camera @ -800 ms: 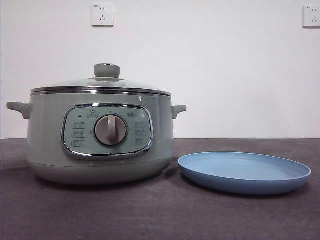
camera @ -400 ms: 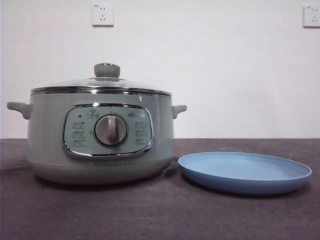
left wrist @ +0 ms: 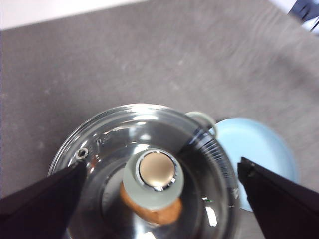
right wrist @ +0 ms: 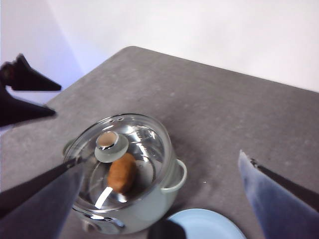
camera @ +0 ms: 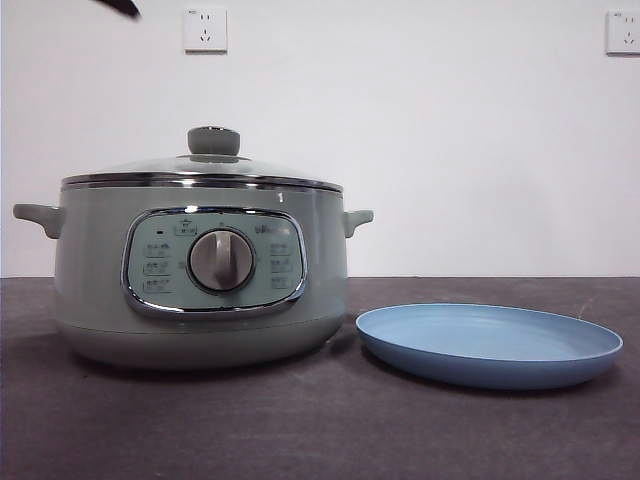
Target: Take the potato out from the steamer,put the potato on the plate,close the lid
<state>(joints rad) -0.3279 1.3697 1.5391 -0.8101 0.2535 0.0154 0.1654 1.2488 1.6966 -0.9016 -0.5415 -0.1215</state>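
Note:
The sage-green steamer (camera: 200, 280) stands on the left of the dark table with its glass lid (camera: 205, 165) on. The potato (right wrist: 122, 173) lies inside and shows through the glass in the right wrist view and in the left wrist view (left wrist: 162, 214). The blue plate (camera: 490, 345) lies empty to the right of the steamer. My left gripper (left wrist: 162, 164) is open, high above the lid's knob (left wrist: 156, 172), with a jaw on either side. It also shows in the right wrist view (right wrist: 57, 100). My right gripper (right wrist: 160, 159) is open and empty, high above the table.
A black arm tip (camera: 120, 6) shows at the top left corner of the front view. The steamer's side handles (camera: 357, 220) stick out. A white wall with two sockets (camera: 205, 30) stands behind the table.
A black arm tip has come into the front view at the top left corner. The steamer, lid and plate have not moved.

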